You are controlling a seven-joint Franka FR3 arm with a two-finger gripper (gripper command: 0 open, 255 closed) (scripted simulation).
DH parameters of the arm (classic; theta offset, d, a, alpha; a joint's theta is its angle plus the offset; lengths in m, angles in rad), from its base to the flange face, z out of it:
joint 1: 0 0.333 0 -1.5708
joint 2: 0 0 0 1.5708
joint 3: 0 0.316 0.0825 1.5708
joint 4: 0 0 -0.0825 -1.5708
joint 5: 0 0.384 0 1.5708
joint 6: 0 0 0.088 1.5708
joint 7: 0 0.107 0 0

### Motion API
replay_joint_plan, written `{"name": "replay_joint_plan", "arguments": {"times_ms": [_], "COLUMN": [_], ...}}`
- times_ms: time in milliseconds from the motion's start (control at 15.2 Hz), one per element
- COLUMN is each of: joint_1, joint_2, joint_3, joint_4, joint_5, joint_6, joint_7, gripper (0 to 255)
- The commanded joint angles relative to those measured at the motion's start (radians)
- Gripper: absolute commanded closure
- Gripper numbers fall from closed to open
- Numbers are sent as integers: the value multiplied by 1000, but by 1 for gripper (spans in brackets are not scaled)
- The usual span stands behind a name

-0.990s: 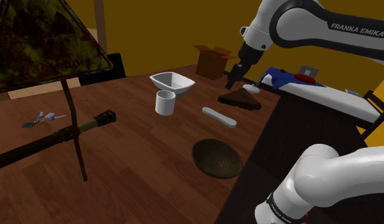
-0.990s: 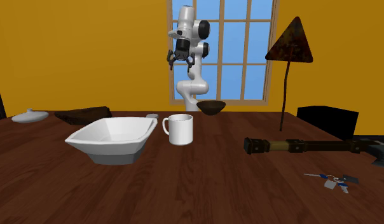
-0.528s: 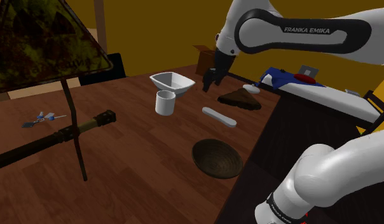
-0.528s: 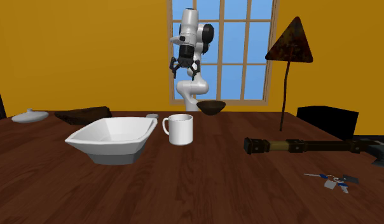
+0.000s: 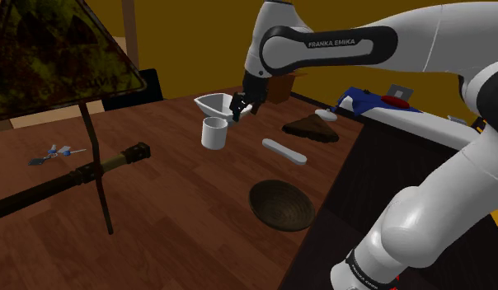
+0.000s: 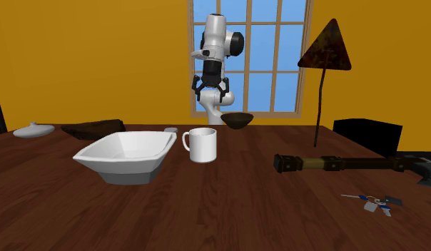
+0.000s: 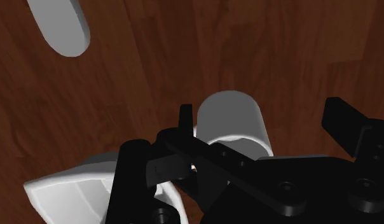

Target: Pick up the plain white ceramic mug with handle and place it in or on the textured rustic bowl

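The end effector (image 5: pixel 239 109) hung released above the wooden worktop (image 5: pixel 173 189), its fingers (image 7: pixel 184 119) spread apart and touching nothing. In the shoulder view the white mug (image 5: pixel 214 133) stood upright on the worktop at seven o'clock of the end effector. A white angular dish (image 5: pixel 222 104) sat just beside the mug, at its one o'clock. The dark textured bowl (image 5: pixel 280 205) lay well apart, at five o'clock of the mug. In the wrist view the mug showed between the spread fingers, beyond them.
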Motion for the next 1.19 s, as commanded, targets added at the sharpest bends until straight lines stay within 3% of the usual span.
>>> {"name": "replay_joint_plan", "arguments": {"times_ms": [0,726,1122], "joint_1": [1,43,43], "joint_2": [84,532,558], "joint_3": [9,23,20], "joint_4": [59,485,444], "joint_5": [-7,-55,-62], "joint_6": [16,-7,61], "joint_7": [29,160,165], "gripper": [0,0,0]}}
